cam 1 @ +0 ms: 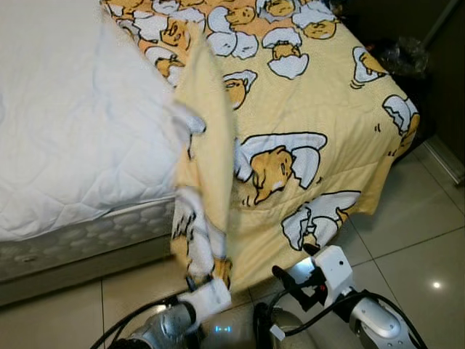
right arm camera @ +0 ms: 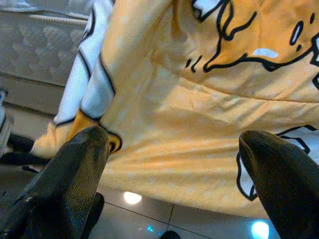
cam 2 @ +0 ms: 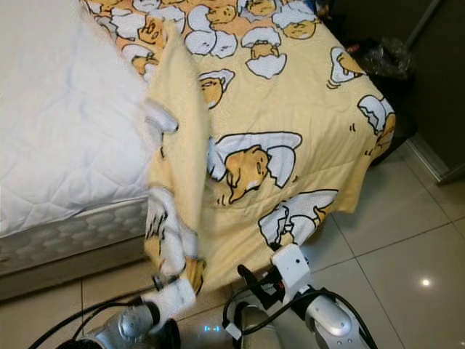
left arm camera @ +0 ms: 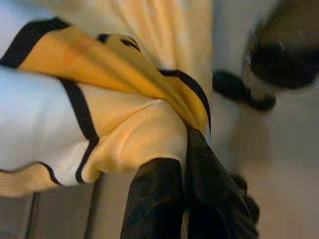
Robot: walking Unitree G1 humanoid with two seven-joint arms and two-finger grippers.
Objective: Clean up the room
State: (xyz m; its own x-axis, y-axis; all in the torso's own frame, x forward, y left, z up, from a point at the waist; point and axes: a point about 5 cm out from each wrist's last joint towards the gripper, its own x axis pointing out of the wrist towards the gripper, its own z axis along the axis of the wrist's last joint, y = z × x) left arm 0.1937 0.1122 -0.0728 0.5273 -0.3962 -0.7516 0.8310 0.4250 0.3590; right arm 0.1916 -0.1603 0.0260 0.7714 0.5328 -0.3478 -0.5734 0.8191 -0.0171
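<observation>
My left end effector (left arm camera: 182, 164) was pinching a corner of the blanket (cam 1: 305, 131), its two black fingers (left arm camera: 154, 199) pressed together on a bunched fold of yellow cloth edged with black lines. My right end effector (right arm camera: 174, 164) stood spread wide, nothing between its fingers, pointing at the blanket's hanging edge just above the tiled floor (cam 1: 414, 233). The blanket was pale yellow, printed all over with cartoon egg characters in white shells. It lay across the foot of the bed, draped over the end toward the floor, with one long fold hanging from the mattress edge to my left end effector. Beside it the white quilted mattress (cam 1: 73, 123) lay bare.
</observation>
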